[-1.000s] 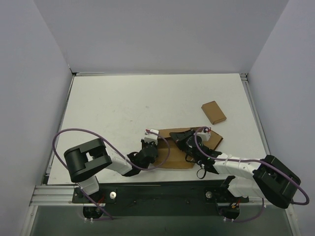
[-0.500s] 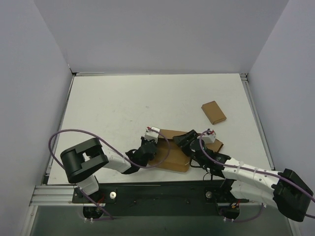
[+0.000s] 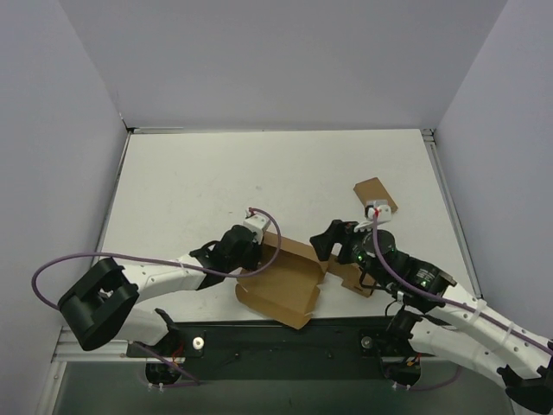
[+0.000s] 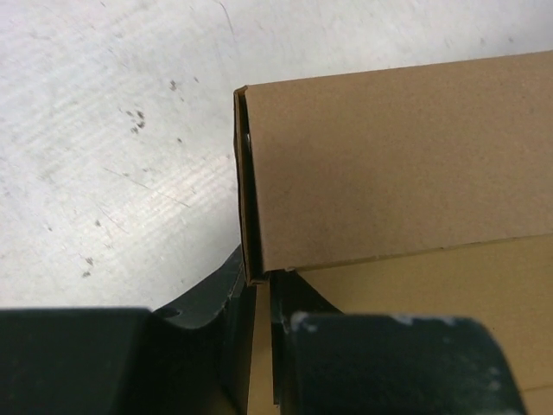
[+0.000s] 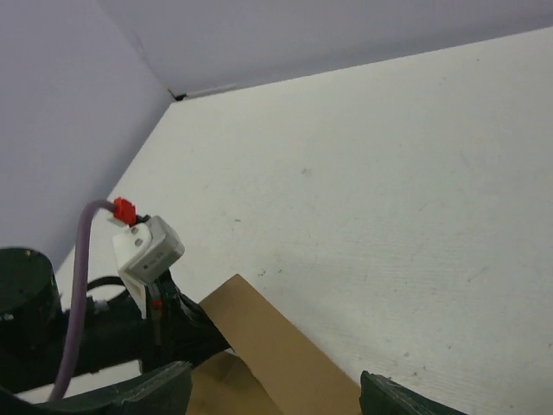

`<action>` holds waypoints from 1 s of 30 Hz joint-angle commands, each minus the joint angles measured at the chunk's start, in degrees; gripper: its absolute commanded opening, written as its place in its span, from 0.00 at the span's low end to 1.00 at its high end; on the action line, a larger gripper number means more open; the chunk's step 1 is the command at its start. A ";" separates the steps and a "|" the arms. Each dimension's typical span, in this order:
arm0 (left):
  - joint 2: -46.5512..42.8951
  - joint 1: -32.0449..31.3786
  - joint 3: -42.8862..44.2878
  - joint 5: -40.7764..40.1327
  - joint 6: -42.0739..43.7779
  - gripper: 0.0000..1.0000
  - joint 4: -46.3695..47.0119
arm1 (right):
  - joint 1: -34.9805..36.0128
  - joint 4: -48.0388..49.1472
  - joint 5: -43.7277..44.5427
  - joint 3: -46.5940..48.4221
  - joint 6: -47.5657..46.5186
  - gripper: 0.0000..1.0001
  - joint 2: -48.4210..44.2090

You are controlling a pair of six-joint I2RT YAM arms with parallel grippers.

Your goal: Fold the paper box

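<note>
Brown paper box [image 4: 397, 156] edge disappears between the left jaws.

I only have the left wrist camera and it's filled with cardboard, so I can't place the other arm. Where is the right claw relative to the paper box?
Observer: In the top view, the right claw is at the right edge of the paper box, across from the left claw.
Operator: Is it gripping?
Observer: No. The right wrist view shows its fingers spread wide, with cardboard showing between them.
Operator: Anything else out there?
Observer: A small brown box lies on the table beyond the right claw, apart from the paper box.
</note>
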 commanded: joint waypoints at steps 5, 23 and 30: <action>-4.06 2.50 5.03 14.30 2.16 0.00 -17.11 | 14.76 -10.50 10.87 6.58 -22.79 0.77 12.77; -5.99 2.76 6.53 20.89 2.25 0.00 -20.55 | 30.60 -11.38 35.70 11.24 -27.29 0.51 33.09; -5.81 2.85 6.18 21.34 1.81 0.00 -18.62 | 32.80 -11.12 36.49 11.07 -30.28 0.15 35.90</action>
